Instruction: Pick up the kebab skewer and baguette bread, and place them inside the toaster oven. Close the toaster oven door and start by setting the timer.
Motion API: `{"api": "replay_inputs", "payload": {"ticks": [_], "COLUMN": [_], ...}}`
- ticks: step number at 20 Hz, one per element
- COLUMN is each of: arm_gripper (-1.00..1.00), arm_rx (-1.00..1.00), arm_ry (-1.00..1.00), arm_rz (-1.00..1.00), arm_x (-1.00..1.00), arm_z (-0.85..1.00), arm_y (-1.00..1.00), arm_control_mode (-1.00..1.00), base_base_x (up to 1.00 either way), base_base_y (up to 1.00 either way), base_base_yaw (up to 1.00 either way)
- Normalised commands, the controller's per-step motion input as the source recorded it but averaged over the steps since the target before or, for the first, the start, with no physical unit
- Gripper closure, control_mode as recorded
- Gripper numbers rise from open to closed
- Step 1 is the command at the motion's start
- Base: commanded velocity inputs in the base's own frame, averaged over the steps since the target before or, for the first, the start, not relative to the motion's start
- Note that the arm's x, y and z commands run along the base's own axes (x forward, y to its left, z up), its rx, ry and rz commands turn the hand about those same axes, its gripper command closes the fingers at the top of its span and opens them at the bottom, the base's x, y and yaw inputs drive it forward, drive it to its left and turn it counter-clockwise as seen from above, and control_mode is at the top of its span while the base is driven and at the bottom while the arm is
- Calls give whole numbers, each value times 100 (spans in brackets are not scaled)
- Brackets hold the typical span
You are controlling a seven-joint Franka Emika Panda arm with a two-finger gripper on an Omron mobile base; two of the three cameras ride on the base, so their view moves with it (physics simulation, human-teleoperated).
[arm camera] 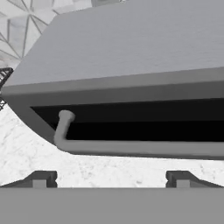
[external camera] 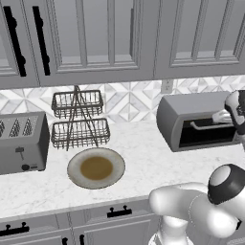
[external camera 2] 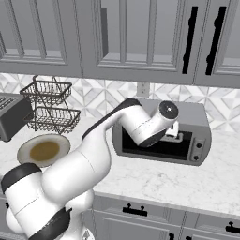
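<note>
The toaster oven (external camera: 191,107) is a grey box at the right back of the counter, also in the right base view (external camera 2: 190,115) and close up in the hand view (arm camera: 131,43). The toaster oven door (arm camera: 131,120) stands upright against the oven front and looks closed. Its silver bar handle (arm camera: 131,148) runs across the dark glass. My gripper (arm camera: 111,180) is open just in front of that handle, fingertips (arm camera: 43,178) wide apart and holding nothing. From the base it hovers at the oven front (external camera: 221,116) (external camera 2: 172,131). The kebab skewer and baguette bread are out of view.
A round plate (external camera: 95,167) (external camera 2: 44,150) with a brown centre lies on the marble counter. A four-slot toaster (external camera: 21,141) stands at the left. A two-tier wire basket (external camera: 79,119) is behind the plate. The oven's knobs (external camera 2: 199,146) sit right of the door.
</note>
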Motion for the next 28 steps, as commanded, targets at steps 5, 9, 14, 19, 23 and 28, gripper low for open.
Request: {"api": "replay_inputs", "payload": {"ticks": [5,9,14,19,23,28], "arm_gripper": [-100,-100,-100,-100,-100,-100], "arm_rx": [2,13,22,34,37,40], "arm_ry": [0,0,1,19,23,13], "arm_rz": [0,-2,-10,-32,-36,-19], "arm_x": [-63,-48,-18,2,1,-35], "arm_z": [5,0,5,0,-4,-36], "arm_y": [-75,-47,-34,-6,-1,-14], "arm_control_mode": [-100,-100,-100,-100,-100,-100], "base_base_x": [0,0,0,0,0,0], "base_base_y": [0,0,0,0,0,0], "base_base_yaw": [0,0,0,0,0,0]}}
